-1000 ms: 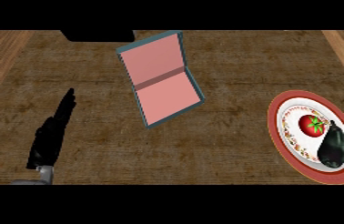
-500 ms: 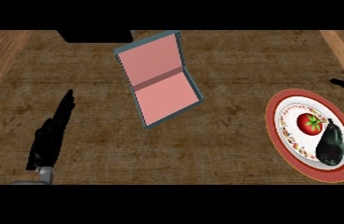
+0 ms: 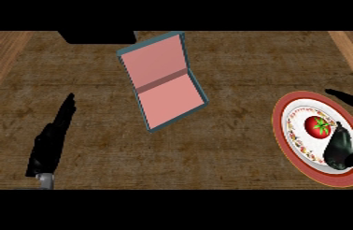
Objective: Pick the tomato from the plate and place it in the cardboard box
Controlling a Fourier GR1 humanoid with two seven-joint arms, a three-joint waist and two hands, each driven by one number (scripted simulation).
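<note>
The robot's black left hand [image 3: 50, 142] showed at the lower left of the head view, its grey wrist at the bottom edge, its fingers straight and pointing away up the view, open and holding nothing, resting over the brown wood-grained desk [image 3: 228, 145]. Across the desk, at the lower right, a dark eggplant lay on the right part of a round white plate with a red rim and a patterned band [image 3: 293, 131]. Only a thin dark part of the robot's black right hand showed at the view's edge, so whether its fingers were open or curled could not be told. Just to the left of the eggplant, and apparently touching its edge, the small red tomato with a green stalk [image 3: 318, 126] sat on the white middle of the plate. That thin dark part of the right hand crossed the desk just beyond the plate's far rim, at the right edge. Farther off, up and to the right of the left hand and well apart from the plate, the flat open cardboard box with a pink inside and teal-blue edges [image 3: 162, 82] lay tilted on the desk, a crease across its middle.
</note>
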